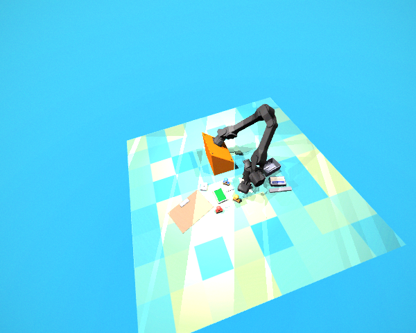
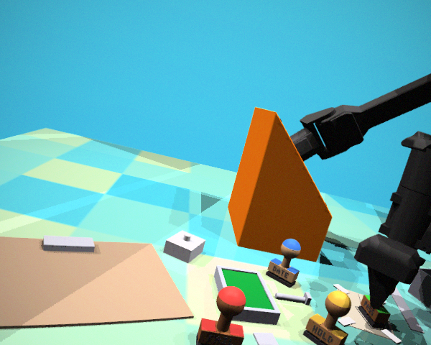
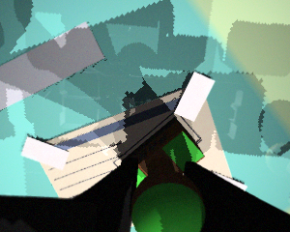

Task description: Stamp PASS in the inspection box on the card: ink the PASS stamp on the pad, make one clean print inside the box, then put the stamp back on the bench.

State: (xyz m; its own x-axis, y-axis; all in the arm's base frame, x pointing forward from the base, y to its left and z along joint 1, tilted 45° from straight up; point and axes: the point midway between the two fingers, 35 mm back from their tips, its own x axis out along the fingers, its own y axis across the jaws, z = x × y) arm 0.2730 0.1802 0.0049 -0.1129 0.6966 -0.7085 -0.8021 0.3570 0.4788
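Observation:
The PASS stamp point(image 2: 368, 306) point(image 3: 168, 209) has a green knob and a wooden block with green top parts. My gripper point(image 2: 377, 305) point(image 3: 160, 168) is shut on it, pointing down. The stamp stands roughly upright over the cream card point(image 3: 84, 175) point(image 2: 353, 305), its base on or just above the card; the exact contact cannot be told. The block covers most of the outlined box point(image 3: 192, 131), whose corners show around it. Any print beneath is hidden. The green ink pad point(image 1: 220, 195) point(image 2: 249, 290) lies open, away from the gripper.
White strips point(image 3: 194, 97) hold the card. Nearby stand the yellow HOLD stamp point(image 2: 325, 330), blue DATE stamp point(image 2: 282, 272) and red stamp point(image 2: 221, 330). An orange wedge point(image 1: 220, 159) point(image 2: 279, 208), grey bar point(image 1: 280, 189) point(image 3: 48, 63), dark tray point(image 1: 272, 166) and tan board point(image 1: 192, 215) surround the workspace.

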